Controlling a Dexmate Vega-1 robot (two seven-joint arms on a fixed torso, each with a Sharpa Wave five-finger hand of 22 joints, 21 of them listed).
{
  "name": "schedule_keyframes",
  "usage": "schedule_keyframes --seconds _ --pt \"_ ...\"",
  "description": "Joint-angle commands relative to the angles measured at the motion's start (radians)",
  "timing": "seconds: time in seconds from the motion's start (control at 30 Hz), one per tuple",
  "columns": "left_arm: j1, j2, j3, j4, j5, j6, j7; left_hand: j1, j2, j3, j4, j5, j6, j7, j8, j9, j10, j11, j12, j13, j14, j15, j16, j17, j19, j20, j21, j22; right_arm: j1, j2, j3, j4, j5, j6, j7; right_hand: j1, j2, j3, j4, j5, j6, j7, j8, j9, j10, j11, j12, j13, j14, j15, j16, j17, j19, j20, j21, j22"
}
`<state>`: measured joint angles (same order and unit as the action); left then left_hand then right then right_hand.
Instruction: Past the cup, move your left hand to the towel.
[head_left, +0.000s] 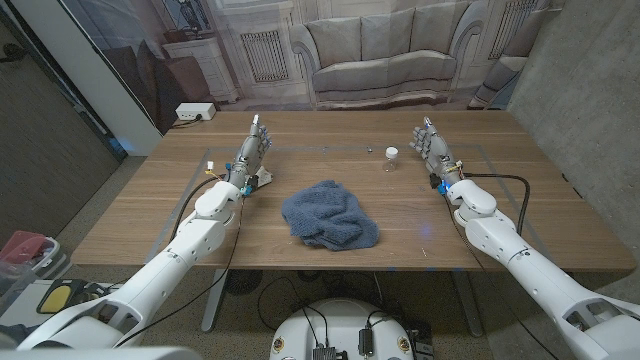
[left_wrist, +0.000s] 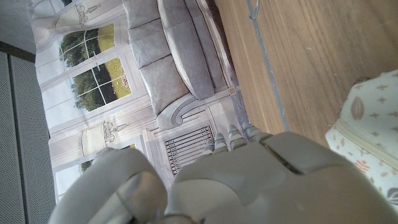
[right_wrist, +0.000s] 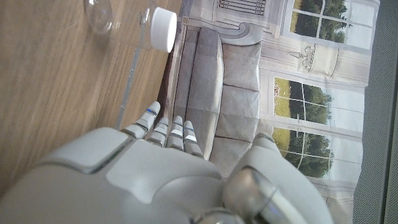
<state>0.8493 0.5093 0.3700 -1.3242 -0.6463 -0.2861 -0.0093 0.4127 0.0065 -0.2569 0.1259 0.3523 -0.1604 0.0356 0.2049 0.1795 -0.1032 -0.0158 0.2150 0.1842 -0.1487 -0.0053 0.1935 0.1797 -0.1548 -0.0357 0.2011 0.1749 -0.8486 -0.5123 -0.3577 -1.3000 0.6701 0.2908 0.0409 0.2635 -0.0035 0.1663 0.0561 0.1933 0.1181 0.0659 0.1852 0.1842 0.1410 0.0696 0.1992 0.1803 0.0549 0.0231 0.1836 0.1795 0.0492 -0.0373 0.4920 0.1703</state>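
A crumpled blue towel (head_left: 330, 215) lies in the middle of the wooden table (head_left: 480, 235). My left hand (head_left: 253, 146) stands at the table's left side, beyond the towel's far left, fingers apart and pointing away, holding nothing. A small white patterned cup (head_left: 263, 180) sits right beside its wrist, between the hand and the towel; the left wrist view shows the cup (left_wrist: 367, 143) next to the back of the left hand (left_wrist: 249, 180). My right hand (head_left: 430, 142) stands on the far right, fingers apart and empty; its back (right_wrist: 143, 174) is in the right wrist view.
A small clear jar with a white lid (head_left: 390, 157) stands left of my right hand, also seen as the jar (right_wrist: 163, 28) ahead of its fingers. A tiny object (head_left: 369, 148) lies near it. A white box (head_left: 193, 112) sits off the far left corner.
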Motion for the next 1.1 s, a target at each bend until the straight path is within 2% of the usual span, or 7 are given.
schedule_keyframes --seconds 0.03,0.3,0.5,1.1 --pt "0.017 0.005 -0.004 -0.039 0.002 0.013 0.025 0.009 0.002 -0.006 -0.002 0.006 -0.007 0.0 0.006 0.005 -0.006 -0.005 0.006 0.002 -0.01 0.0 0.005 0.002 -0.005 -0.034 0.006 0.005 -0.01 0.002 0.005 -0.004 0.015 0.005 0.009 0.008 -0.003 0.007 -0.003 0.005 0.009 0.001 0.007 0.003 0.007 -0.002 0.002 0.002 0.005 -0.001 0.003 0.005 0.009 -0.038 0.003 0.004" --pt "0.019 0.006 -0.02 -0.048 -0.04 0.017 -0.004 0.019 0.014 -0.004 -0.005 0.011 0.005 -0.002 0.007 0.005 0.016 -0.009 0.011 0.002 0.013 -0.002 0.01 0.002 0.009 -0.024 0.01 0.005 -0.026 0.003 0.006 -0.029 0.018 0.026 0.017 0.008 -0.002 0.006 -0.003 0.005 0.008 -0.001 0.007 0.003 0.007 -0.002 0.003 0.002 0.003 -0.002 0.004 0.006 0.009 -0.038 0.0 0.004" --pt "0.031 0.023 -0.026 -0.083 -0.035 0.015 -0.002 0.025 0.023 -0.002 -0.007 0.015 0.022 0.0 0.011 0.005 0.027 -0.006 0.014 0.002 0.021 -0.002 0.009 0.002 0.015 -0.023 0.01 0.005 -0.034 -0.007 0.007 -0.048 0.019 0.026 0.025 0.007 -0.001 0.006 -0.003 0.005 0.009 -0.001 0.008 0.003 0.008 -0.002 0.003 0.002 0.004 0.0 0.004 0.006 0.01 -0.037 -0.002 0.004" --pt "0.138 0.075 -0.058 -0.218 0.018 -0.058 0.047 0.044 0.048 0.006 -0.011 0.02 0.043 0.001 0.013 0.005 0.052 -0.007 0.017 0.003 0.042 -0.001 0.011 0.002 0.022 -0.017 0.01 0.005 -0.046 -0.031 0.019 -0.068 0.017 0.032 0.031 0.006 0.001 0.004 -0.004 0.005 0.01 -0.002 0.008 0.003 0.011 0.0 0.006 0.003 0.006 0.002 0.006 0.006 0.015 -0.034 -0.01 0.004"
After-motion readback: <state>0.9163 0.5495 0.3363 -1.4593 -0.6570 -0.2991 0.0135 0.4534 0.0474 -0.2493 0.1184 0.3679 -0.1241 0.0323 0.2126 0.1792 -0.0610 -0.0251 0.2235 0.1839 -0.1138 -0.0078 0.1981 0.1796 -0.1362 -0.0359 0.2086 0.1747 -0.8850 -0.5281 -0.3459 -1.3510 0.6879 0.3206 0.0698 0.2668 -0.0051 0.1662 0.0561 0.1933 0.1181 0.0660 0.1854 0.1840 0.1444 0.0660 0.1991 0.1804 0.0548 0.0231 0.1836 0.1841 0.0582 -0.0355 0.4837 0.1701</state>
